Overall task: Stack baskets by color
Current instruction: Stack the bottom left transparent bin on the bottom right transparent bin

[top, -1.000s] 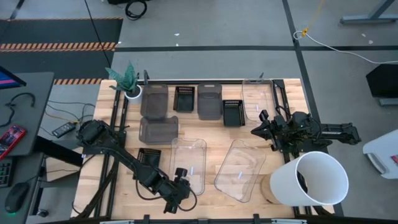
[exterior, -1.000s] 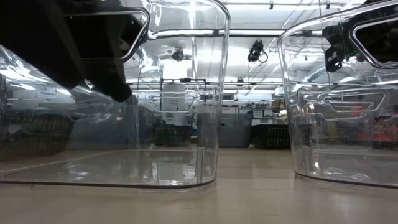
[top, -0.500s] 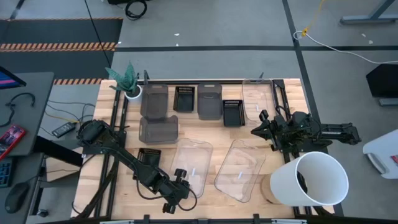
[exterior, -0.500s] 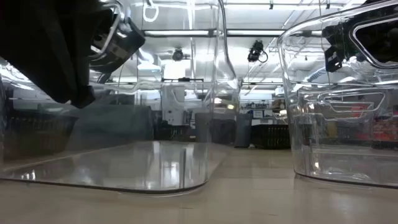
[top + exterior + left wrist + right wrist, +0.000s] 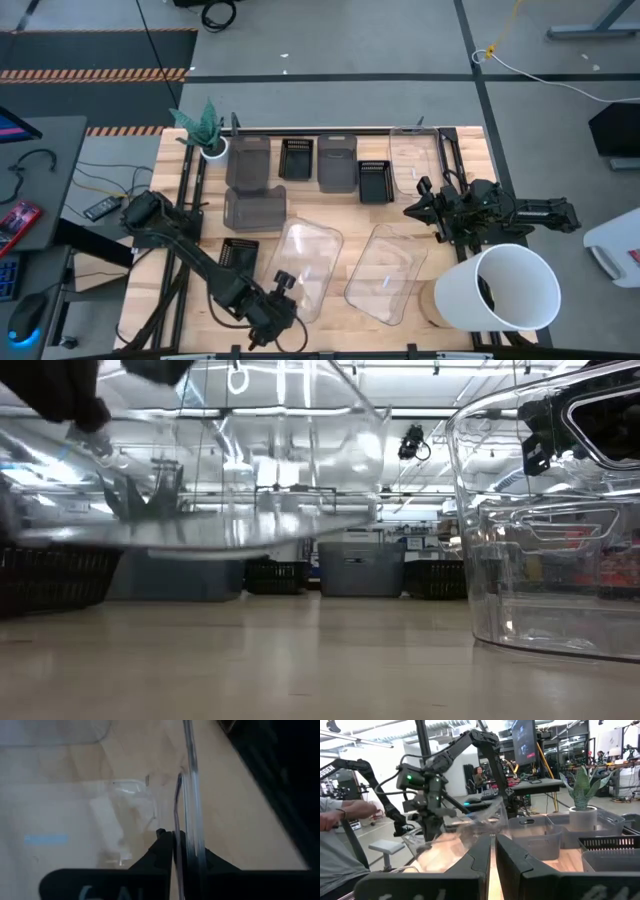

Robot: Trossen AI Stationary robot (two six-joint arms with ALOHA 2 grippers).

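Observation:
My left gripper is at the table's near edge, shut on a large clear basket, which hangs above the table. A second clear basket rests on its bottom to the right, and a third stands at the far right. Grey baskets and black slotted ones stand on the table's far and left parts. My right gripper waits shut at the right, touching nothing. My left gripper holds the clear basket by its near end wall, just below the rim. The wall is pinched between the two fingers, one inside the basket and one outside. The fingers slant down from the near side. The basket is lifted clear, about level.
A big white bucket lies at the near right corner. A small white pot with a green plant stands at the far left corner. Bare wood lies in the table's middle. A person's arm shows beyond the table.
My left gripper has taken hold of the clear basket's near end and risen. First the near end came up while the far end stayed on the table, then the whole basket lifted clear. Its far end has swung a little toward the table's right.

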